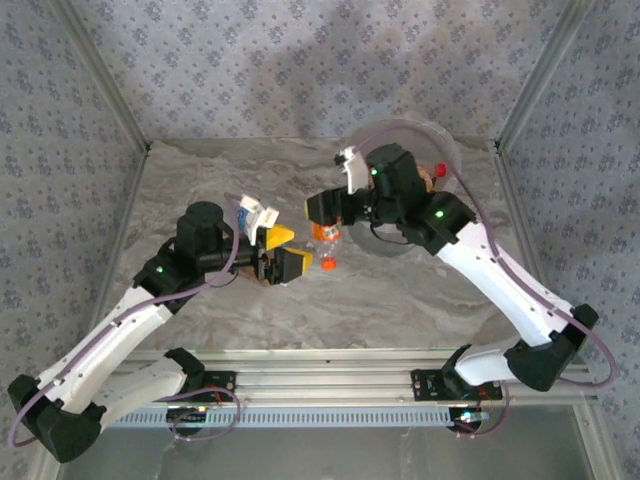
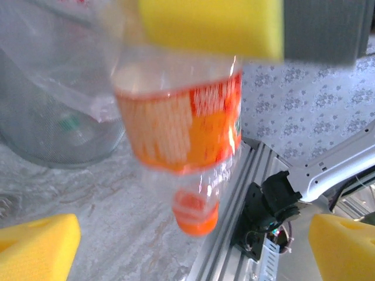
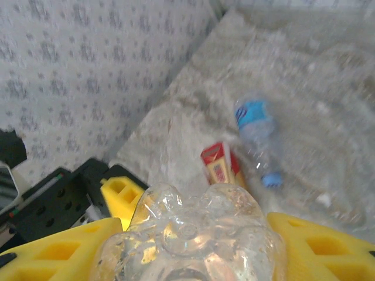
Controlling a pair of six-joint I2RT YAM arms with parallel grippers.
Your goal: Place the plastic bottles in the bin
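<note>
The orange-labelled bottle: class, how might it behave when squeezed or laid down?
Probably light: the orange-labelled bottle looks empty. Its clear walls look thin, so may dent in the right gripper. Being round, it may roll if laid down.

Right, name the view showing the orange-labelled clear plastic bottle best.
Left wrist: the orange-labelled clear plastic bottle is close, label and orange cap plain. Top external shows it small under the right tool; right wrist, its clear base between yellow fingers.

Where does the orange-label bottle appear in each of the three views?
Top view: bottle at the centre, beside the left claw's yellow fingers.
Left wrist: centre, large, orange cap down.
Right wrist: bottom centre, clear base between the right claw's fingers.
Shared landmark: the left claw's yellow fingers.
</note>
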